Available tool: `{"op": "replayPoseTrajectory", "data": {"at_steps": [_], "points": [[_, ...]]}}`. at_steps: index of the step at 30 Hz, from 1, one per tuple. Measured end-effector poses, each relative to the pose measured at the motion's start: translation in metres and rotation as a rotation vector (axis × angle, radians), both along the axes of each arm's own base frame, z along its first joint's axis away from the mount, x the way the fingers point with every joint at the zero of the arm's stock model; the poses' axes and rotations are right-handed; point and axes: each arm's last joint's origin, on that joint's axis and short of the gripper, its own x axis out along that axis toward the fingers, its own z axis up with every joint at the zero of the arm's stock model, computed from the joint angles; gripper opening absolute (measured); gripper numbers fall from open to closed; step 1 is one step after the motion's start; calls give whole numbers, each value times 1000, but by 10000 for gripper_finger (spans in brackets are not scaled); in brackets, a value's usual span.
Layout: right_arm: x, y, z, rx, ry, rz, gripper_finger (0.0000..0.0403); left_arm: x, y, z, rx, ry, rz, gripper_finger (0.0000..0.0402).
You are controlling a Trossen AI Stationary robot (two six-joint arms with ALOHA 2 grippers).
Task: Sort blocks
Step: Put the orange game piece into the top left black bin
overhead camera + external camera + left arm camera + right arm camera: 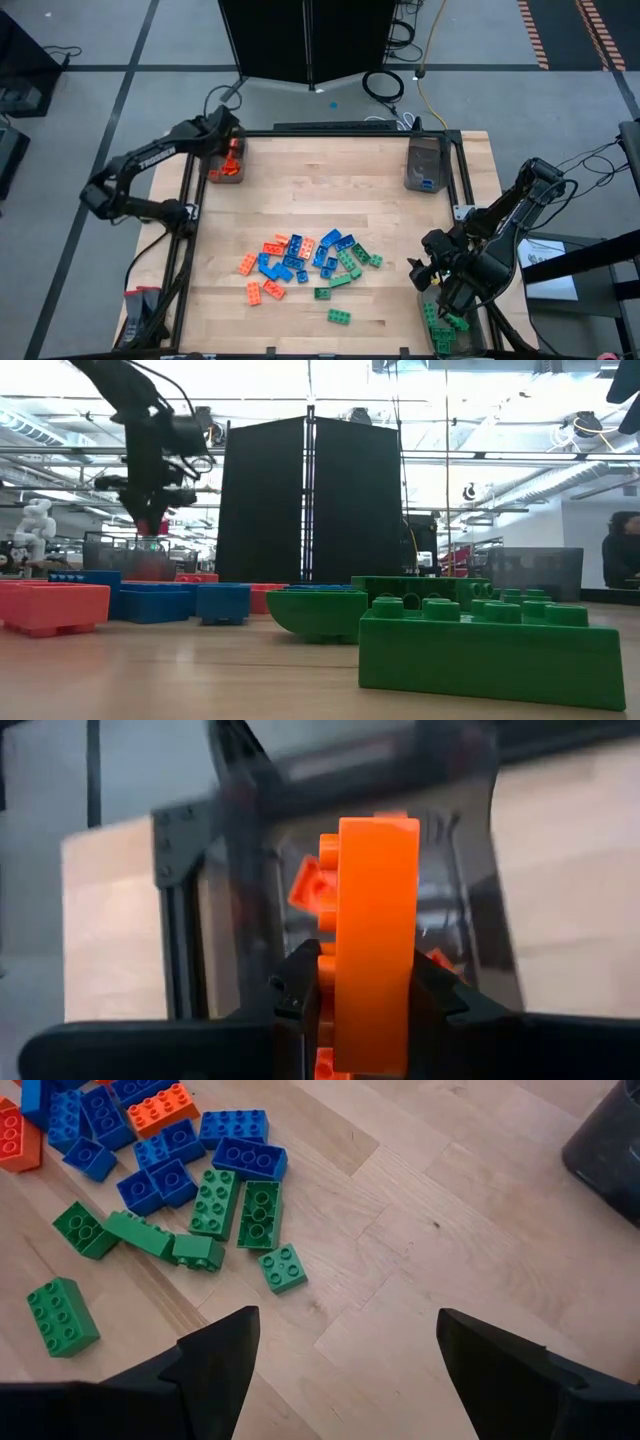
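My left gripper (232, 152) hangs over the far-left bin (222, 172), shut on an orange block (375, 920); more orange blocks (310, 885) lie inside that bin. My right gripper (345, 1350) is open and empty above bare table near the right edge, beside the near-right bin (440, 325) that holds green blocks. A loose pile of orange, blue and green blocks (305, 262) lies flat on the table's middle. One green block (339, 316) lies apart from the pile, nearer the near edge. My left gripper pinches the orange block between its two fingers (300, 990), one on each broad side of its near end (375, 1020). The fingers come from above, pointing down. The block stands on edge past the fingertips, lifted clear above the bin.
A third bin (424, 165) stands at the far right corner with a blue block in it. A dark frame rail (190, 210) runs along the table's left side. Bare wood lies between the pile and the far bins. A large green block (490, 640) fills the low view's foreground.
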Motion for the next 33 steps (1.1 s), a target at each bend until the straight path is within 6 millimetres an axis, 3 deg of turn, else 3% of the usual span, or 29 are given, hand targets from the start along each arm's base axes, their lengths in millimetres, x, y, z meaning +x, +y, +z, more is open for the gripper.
{"op": "replayPoseTrajectory", "data": {"at_steps": [4,9,17,22,28,33], "points": [[0,0,0,1,-1,-1,299,2,2,-16,-69,39,15,79],[0,0,0,4,-3,-3,299,4,5,-22,-83,46,54,88],[0,0,0,3,-3,-3,299,3,3,-22,-106,66,25,263],[0,0,0,-1,-1,-2,299,3,-1,-20,-147,29,-11,310],[0,-1,0,-6,4,-2,299,25,-18,11,-100,-177,-326,304],[-1,-1,0,-9,6,-2,299,56,-55,43,-45,-507,-747,299]]}}
